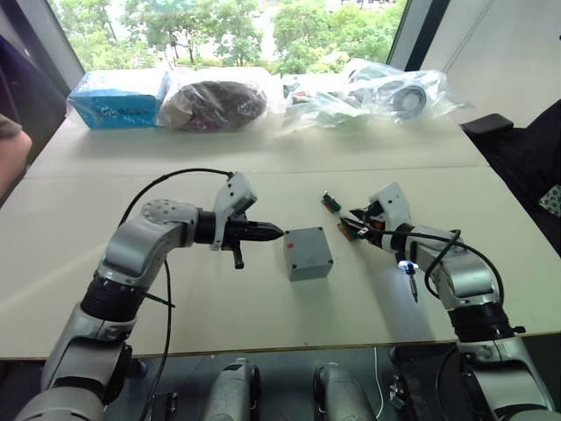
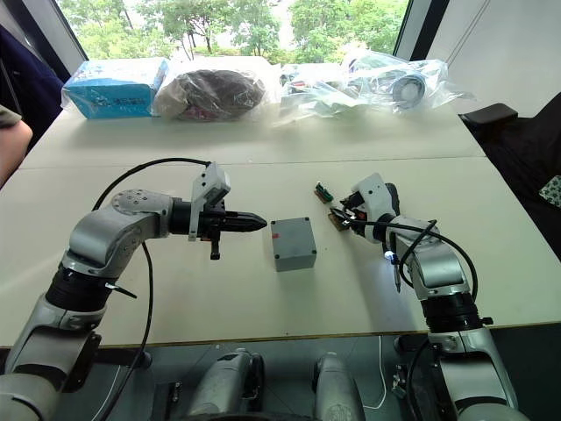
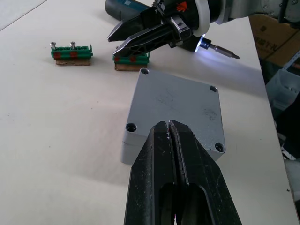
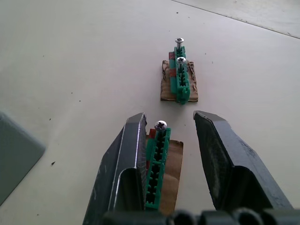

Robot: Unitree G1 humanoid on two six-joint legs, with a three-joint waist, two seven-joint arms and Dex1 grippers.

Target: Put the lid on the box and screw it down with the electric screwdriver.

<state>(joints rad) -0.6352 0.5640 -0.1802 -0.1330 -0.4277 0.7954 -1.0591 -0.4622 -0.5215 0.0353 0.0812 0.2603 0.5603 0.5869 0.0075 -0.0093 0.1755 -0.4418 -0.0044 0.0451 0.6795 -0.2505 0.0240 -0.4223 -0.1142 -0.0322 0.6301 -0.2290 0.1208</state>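
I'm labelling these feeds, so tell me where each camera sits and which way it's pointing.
Left and right eye views: on the head, looking forward and down over the table; both arms show, the box between them.
Left wrist view: on the left wrist, along the shut fingers at the lid on the box.
Right wrist view: on the right wrist, along the open fingers at a green connector.
Both wrist views share two green connectors.

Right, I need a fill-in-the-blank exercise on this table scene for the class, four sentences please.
1. The grey lid rests on top of the ___.
2. The left end effector is fully ___, fingers touching.
3. The right end effector straddles a ___ connector piece.
4. The lid shows ___ corner holes.
Missing: box; shut; green; four.
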